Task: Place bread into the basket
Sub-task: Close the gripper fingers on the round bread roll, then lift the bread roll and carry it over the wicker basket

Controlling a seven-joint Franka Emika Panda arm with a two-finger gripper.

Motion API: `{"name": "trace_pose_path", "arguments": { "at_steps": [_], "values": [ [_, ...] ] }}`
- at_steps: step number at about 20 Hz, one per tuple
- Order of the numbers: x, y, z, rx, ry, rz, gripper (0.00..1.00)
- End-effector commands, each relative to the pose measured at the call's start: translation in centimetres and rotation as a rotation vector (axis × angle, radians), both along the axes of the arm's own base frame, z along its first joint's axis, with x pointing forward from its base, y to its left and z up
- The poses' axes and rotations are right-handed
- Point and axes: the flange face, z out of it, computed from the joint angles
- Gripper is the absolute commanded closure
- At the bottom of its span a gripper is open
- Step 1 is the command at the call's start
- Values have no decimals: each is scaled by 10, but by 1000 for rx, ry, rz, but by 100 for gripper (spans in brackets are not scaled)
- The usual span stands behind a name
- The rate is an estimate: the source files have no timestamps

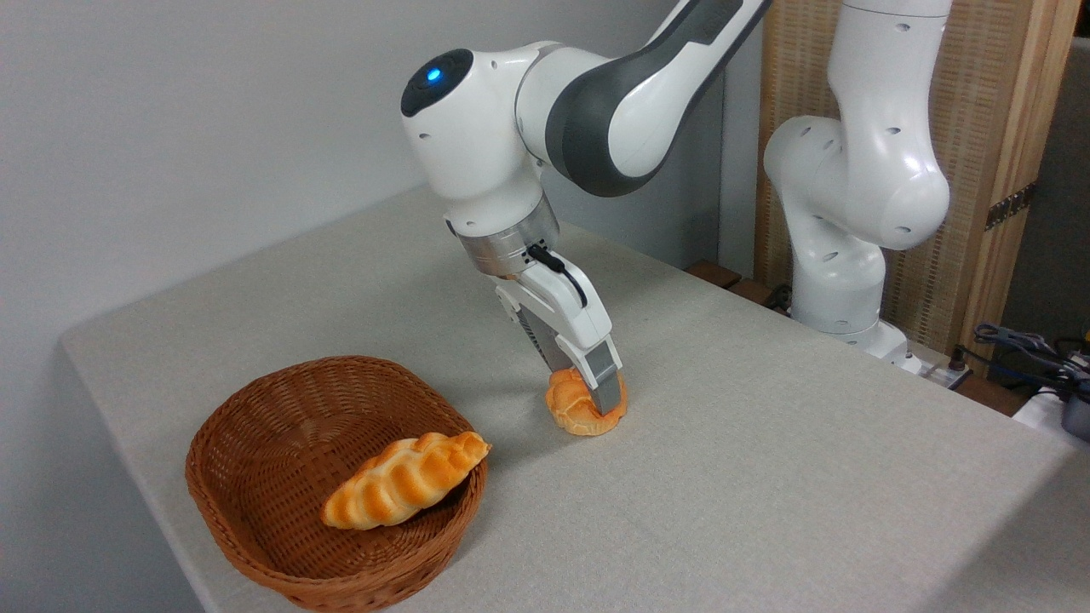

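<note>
Bread (577,407) sits on the tabletop (766,443), just off the basket (255,477) rim, toward 2 o'clock from the basket's centre. Claw (596,393) straddles the bun, fingers down its flanks, not yet clamped on it. Basket lies at 8 o'clock from the claw; braided loaf (404,478) already rests inside.
</note>
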Motion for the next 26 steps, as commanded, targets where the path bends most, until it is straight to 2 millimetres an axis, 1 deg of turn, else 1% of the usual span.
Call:
{"name": "trace_pose_path", "arguments": {
  "at_steps": [1, 2, 13, 15, 17, 19, 20, 22, 24, 26],
  "values": [
    [0, 0, -1, 14, -9, -6, 54],
    [0, 0, -1, 14, -9, -6, 59],
    [0, 0, -1, 13, -9, -7, 58],
    [1, 0, 3, 10, -18, -6, 58],
    [4, 2, 16, 3, -44, 0, 58],
    [12, 5, 33, -2, -82, 8, 58],
    [18, 5, 46, -5, -111, 10, 58],
    [26, 5, 61, -10, -149, 10, 58],
    [38, 5, 84, -21, -228, 14, 57],
    [48, 4, 95, -31, -276, 19, 57]
  ]
}}
